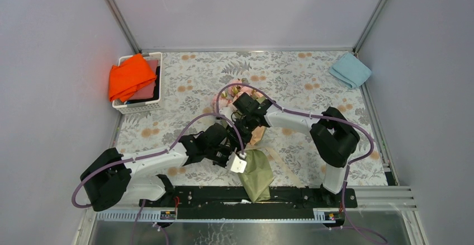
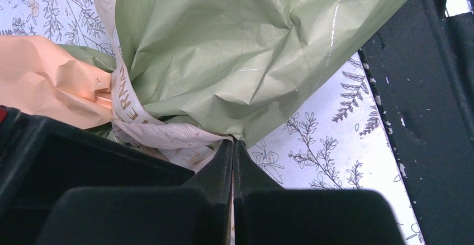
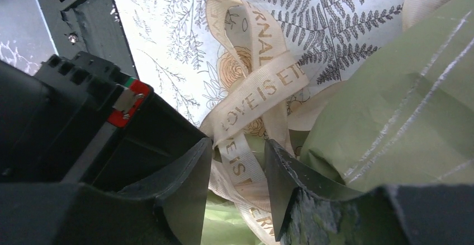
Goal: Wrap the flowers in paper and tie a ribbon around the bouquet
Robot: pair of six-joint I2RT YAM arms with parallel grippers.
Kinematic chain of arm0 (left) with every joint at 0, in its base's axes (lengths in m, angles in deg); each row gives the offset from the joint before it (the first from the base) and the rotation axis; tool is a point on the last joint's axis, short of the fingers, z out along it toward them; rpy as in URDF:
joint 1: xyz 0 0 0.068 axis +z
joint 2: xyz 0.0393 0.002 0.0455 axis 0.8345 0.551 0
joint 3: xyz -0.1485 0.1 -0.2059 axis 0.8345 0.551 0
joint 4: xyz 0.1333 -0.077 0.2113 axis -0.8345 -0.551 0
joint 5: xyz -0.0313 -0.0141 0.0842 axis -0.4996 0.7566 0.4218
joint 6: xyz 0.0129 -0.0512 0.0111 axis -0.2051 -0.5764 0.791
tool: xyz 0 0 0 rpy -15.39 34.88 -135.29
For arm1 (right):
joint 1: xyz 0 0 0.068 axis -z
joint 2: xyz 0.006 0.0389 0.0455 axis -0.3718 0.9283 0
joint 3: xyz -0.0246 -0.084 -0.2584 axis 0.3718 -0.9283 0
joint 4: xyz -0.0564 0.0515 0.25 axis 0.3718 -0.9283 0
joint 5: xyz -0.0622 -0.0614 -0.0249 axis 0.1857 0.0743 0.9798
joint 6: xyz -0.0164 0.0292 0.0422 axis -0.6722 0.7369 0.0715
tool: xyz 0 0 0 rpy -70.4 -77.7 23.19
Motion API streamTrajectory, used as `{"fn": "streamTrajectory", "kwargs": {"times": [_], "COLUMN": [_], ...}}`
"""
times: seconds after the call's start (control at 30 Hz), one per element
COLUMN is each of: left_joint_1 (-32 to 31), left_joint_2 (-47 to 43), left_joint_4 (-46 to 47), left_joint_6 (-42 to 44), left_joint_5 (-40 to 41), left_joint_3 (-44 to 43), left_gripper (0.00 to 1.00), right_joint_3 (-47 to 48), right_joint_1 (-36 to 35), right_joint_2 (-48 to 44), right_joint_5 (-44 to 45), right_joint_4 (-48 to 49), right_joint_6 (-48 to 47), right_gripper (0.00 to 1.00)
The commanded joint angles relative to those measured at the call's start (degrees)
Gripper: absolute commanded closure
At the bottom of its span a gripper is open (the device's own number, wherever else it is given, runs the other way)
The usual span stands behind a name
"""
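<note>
While left tool (image 2: 232,143) pinches ribbon (image 2: 126,108), right tool (image 3: 239,143) (jaws apart) straddles it.

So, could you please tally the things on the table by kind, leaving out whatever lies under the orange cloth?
Cloths: 2 (orange cloth, light blue cloth)
Baskets: 1 (white basket)
Bouquets: 1 (bouquet)
Ribbons: 1 (ribbon)
Total: 5
</note>
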State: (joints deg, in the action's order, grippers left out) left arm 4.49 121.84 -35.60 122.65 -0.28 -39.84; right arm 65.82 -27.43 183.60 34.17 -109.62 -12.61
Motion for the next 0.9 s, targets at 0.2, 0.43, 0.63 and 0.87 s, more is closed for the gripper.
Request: {"fn": "streamTrajectory", "kwargs": {"times": [0.2,0.43,0.63,0.87], "left_joint_1": [0.7,1.2,1.2,1.2], "left_joint_2": [-0.6,0.1,0.1,0.0], "left_joint_4": [2.8,4.1,3.5,4.3], "left_joint_6": [-0.8,-1.0,-0.3,-0.4], "left_joint_5": [0.3,-0.2,-0.2,0.1], "left_joint_3": [0.8,1.0,0.9,0.7], "left_gripper": [1.0,1.0,1.0,1.0], "right_joint_3": [-1.7,-2.4,0.0,2.4], "right_joint_1": [-0.4,-0.4,-0.3,0.1], "right_joint_2": [1.9,2.3,-0.4,-3.4], "right_joint_5": [5.5,4.4,2.3,5.5], "right_joint_4": [-2.2,-1.2,-2.2,-3.0], "right_joint_6": [-3.7,-3.0,-2.6,-0.8], "right_gripper": [0.51,0.71,0.89,0.99]}}
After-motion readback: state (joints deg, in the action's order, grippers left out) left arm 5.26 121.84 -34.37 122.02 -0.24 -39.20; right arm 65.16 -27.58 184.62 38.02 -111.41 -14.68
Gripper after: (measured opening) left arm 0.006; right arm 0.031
